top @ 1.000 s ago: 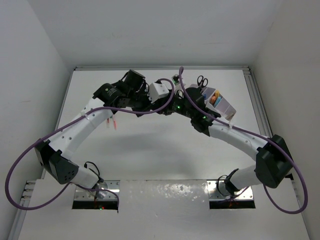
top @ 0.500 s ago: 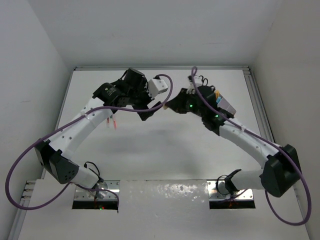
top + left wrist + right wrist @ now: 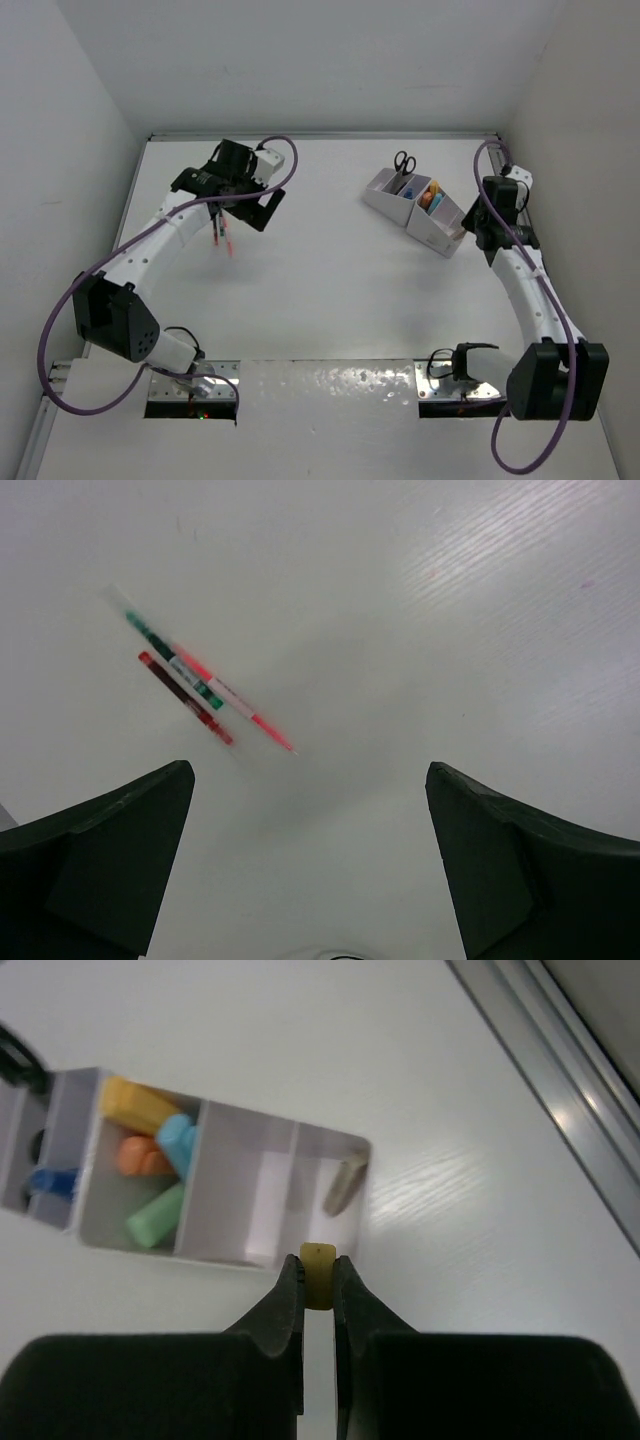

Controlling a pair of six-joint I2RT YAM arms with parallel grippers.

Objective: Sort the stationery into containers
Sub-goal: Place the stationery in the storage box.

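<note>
The small yellow eraser (image 3: 318, 1260), probably light and slightly soft, is clamped across its middle by the right gripper (image 3: 318, 1278), at the near wall of the organiser (image 3: 330, 1140). The thin pens (image 3: 205, 685) (likely slippery and apt to roll) lie on the worktop (image 3: 480, 630) under the left gripper (image 3: 308, 810), whose jaws are wide apart. Best taken mid-shaft.

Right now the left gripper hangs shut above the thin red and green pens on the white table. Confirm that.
Not shut: the left wrist view shows the left gripper open, jaws wide apart, above the thin red and green pens on the white table.
</note>
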